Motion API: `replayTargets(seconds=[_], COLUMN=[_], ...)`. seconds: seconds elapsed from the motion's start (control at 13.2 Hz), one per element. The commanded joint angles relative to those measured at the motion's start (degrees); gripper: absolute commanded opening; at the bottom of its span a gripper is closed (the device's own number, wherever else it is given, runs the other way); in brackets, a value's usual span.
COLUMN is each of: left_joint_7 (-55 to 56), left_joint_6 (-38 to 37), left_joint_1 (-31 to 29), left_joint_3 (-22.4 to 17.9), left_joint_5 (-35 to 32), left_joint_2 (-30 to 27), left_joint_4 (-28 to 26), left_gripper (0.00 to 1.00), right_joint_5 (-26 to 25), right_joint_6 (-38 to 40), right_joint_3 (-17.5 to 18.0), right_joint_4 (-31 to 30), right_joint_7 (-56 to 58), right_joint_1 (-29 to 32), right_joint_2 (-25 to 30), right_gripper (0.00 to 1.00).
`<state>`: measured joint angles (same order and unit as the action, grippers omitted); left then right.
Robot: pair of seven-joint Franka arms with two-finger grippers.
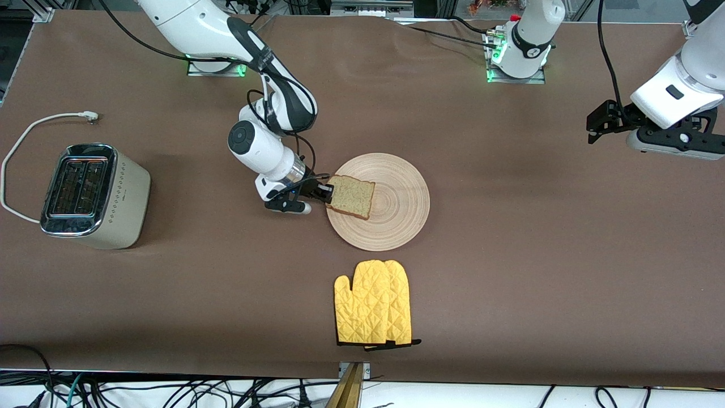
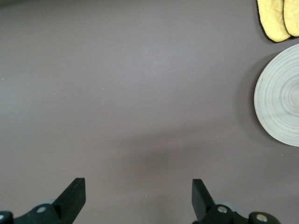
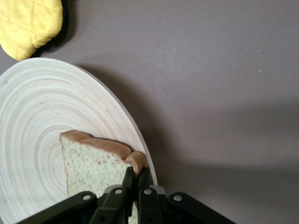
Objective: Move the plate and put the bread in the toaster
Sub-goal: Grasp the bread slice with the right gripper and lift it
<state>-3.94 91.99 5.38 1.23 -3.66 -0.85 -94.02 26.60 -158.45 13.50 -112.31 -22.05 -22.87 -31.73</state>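
Right pincer [image 1: 324,191] pinches the bread's [image 1: 352,196] edge on the plate [image 1: 396,218]; left pincer [image 1: 595,131] waits spread.

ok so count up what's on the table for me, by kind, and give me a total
Plate: 1
Bread slice: 1, on the plate, pinched at its edge by the shut right gripper
Toaster: 1
Yellow oven mitts: 2, overlapping
Total: 5
The left gripper waits open over the left arm's end of the table.

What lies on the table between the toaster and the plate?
In the front view, only the right gripper, shut on the bread at the edge of the plate, and its arm. The table toward the toaster is bare.
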Motion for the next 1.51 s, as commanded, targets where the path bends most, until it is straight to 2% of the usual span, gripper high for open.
replayTargets(seconds=[0.0,0.23,0.45,0.68,0.83,0.98,1.14,1.21,1.44], left_joint_7=[0.2,0.2,0.0,0.0,-0.2,-0.4,-0.3,-0.2,-0.2], left_joint_6=[-0.2,-0.2,-0.2,-0.3,-0.2,-0.3,-0.5,-0.4,-0.4], left_joint_1=[-0.3,-1.4,-6.0,-6.3,-5.5,-5.6,-5.8,-5.9,-5.9], left_joint_3=[-0.3,-0.4,-0.9,-0.9,0.0,0.4,0.4,0.4,0.4], left_joint_5=[1.0,1.6,11.4,11.1,4.9,4.8,4.8,4.8,4.8], left_joint_2=[0.2,0.7,1.4,1.5,1.6,1.6,1.8,1.9,2.3], left_joint_4=[1.1,1.2,1.3,1.2,1.6,2.6,2.4,2.2,2.4], left_gripper=[1.00,1.00,1.00,1.00,1.00,1.00,1.00,1.00,1.00], right_joint_5=[0.9,0.7,-0.2,-5.6,-10.6,-16.0,-21.2,-22.8,-29.6], right_joint_6=[0.9,2.2,8.7,20.8,29.2,41.2,52.9,56.4,61.0], right_joint_3=[-0.1,-0.1,-1.0,-5.1,-7.8,-10.7,-14.2,-16.8,-25.2], right_joint_4=[-0.8,-0.6,1.1,5.3,8.1,13.1,18.7,19.9,20.0], right_joint_7=[0.4,0.4,0.8,0.9,1.0,1.7,8.0,12.6,25.9], right_joint_1=[-0.2,-0.2,-0.1,0.1,0.2,0.3,0.5,0.5,0.9], right_joint_2=[2.2,3.0,5.4,7.9,9.9,11.9,13.5,14.3,17.7], right_gripper=[0.00,0.00,0.00,0.00,0.00,0.00,0.00,0.00,0.00])
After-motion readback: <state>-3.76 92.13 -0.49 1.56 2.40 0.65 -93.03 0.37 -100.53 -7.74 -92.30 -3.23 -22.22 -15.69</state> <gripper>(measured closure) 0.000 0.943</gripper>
